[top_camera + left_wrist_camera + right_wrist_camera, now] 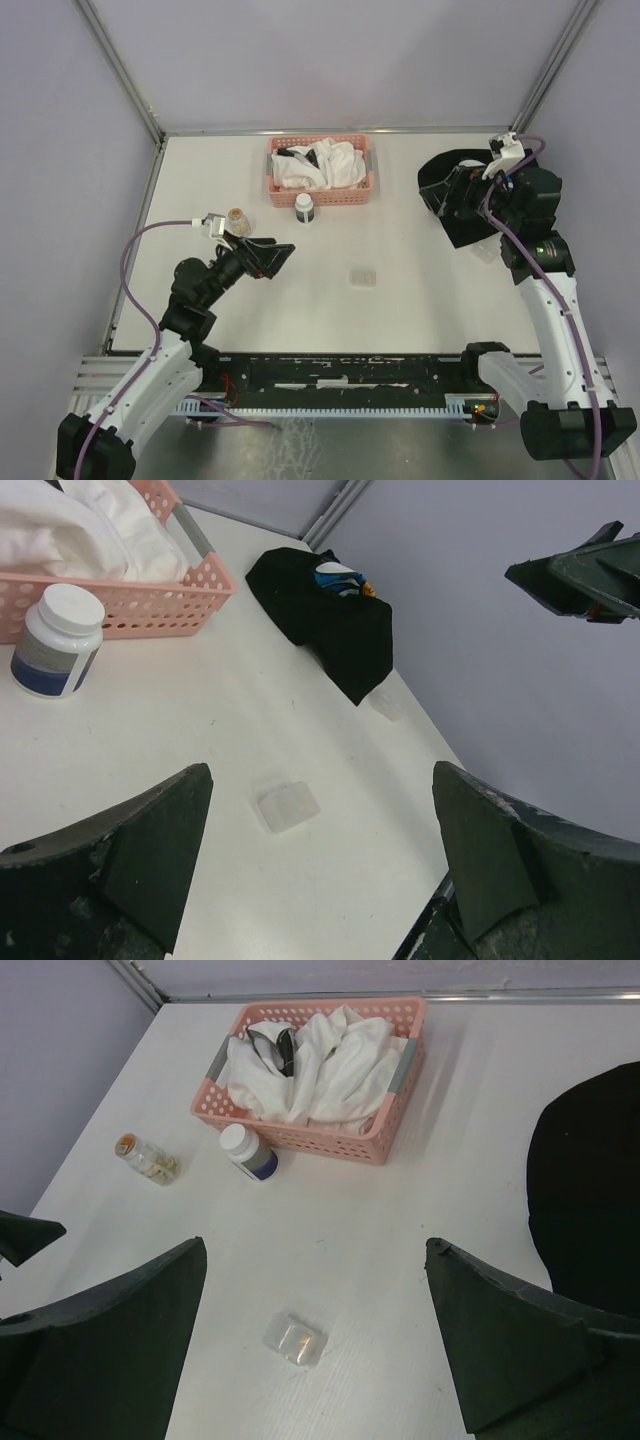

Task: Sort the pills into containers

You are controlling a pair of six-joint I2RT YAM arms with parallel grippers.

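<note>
Right wrist view has the right jaws spread wide with nothing between them, held high above the worktop point(420, 1220). The left jaws, seen from their own camera, stand just as wide and just as empty. The clear box point(295, 1340) lies flat on bare worktop between the two arms, well apart from the pink basket point(330, 1142). A small pill jar point(148, 1160) stands near the left arm, and a white-capped bottle point(248, 1152) stands just in front of the basket. The risks, as I judge them: the box is low and probably light, so a closing pinch could skid or flip it, the jar could topple if nudged, and loose pills could roll away. Whether the box is open, or how it is divided, cannot be made out. A second small clear item point(385, 705) beside the black cloth point(330, 640) is too faint to identify. A blue-and-orange thing point(340, 580) on the cloth is too small to name.
</note>
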